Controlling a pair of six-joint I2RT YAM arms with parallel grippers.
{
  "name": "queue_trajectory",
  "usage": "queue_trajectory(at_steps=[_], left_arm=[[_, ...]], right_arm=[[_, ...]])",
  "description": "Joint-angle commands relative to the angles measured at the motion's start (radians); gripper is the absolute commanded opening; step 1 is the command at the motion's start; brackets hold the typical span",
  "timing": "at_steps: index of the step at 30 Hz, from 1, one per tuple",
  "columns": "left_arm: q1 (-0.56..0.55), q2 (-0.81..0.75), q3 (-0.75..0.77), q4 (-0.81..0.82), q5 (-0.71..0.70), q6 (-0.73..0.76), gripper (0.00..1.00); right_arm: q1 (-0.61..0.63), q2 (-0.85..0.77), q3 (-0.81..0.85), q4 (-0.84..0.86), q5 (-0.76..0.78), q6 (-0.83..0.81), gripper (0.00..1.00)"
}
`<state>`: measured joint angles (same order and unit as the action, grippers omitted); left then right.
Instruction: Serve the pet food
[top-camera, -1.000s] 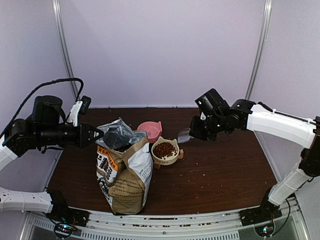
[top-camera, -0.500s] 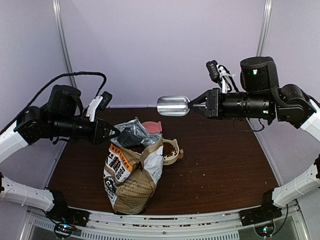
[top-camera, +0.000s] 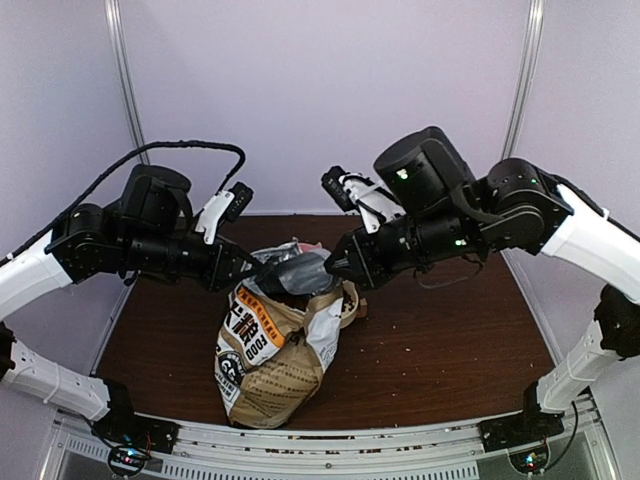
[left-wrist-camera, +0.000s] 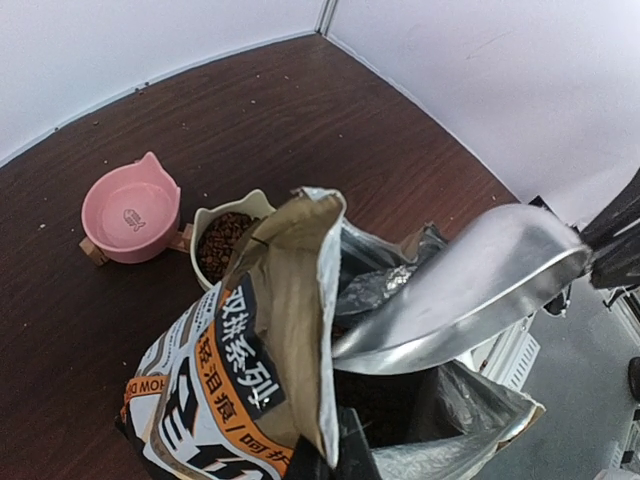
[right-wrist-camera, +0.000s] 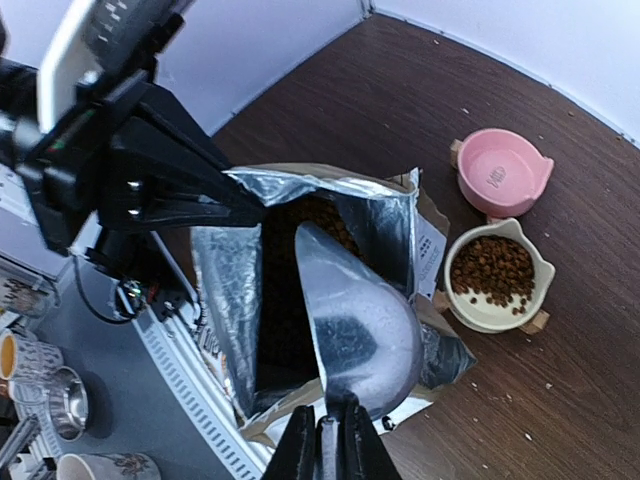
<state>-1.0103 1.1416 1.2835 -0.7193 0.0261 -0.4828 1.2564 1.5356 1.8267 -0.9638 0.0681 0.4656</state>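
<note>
The bag (top-camera: 270, 350) was pinched at its rim by the left gripper (top-camera: 243, 273). The scoop (right-wrist-camera: 355, 320) was clamped by the right gripper (right-wrist-camera: 322, 425) and poked into the bag's mouth (kibble (right-wrist-camera: 492, 270) was heaped in the cream bowl (right-wrist-camera: 500, 312)).

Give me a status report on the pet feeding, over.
Left gripper shut on bag rim. Right gripper shut on scoop, scoop in bag mouth. Pet food in cream bowl; pink bowl empty. Nothing blocking.
</note>
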Motion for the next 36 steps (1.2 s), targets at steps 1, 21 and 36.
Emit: queue_trajectory(at_steps=[1,21,36], left_arm=[[-0.067,0.028,0.120,0.207,0.085,0.065,0.00],[-0.099,0.040,-0.150,0.451,-0.011,-0.022,0.00],[-0.099,0.029,-0.204,0.504,-0.027,-0.045,0.00]], right_arm=[[0.023,0.181,0.215,-0.326,0.223,0.021,0.00],[-0.044,0.398,-0.137,0.041,-0.293,0.277,0.00],[-0.110,0.204,-0.420,0.552,-0.596,0.514,0.00]])
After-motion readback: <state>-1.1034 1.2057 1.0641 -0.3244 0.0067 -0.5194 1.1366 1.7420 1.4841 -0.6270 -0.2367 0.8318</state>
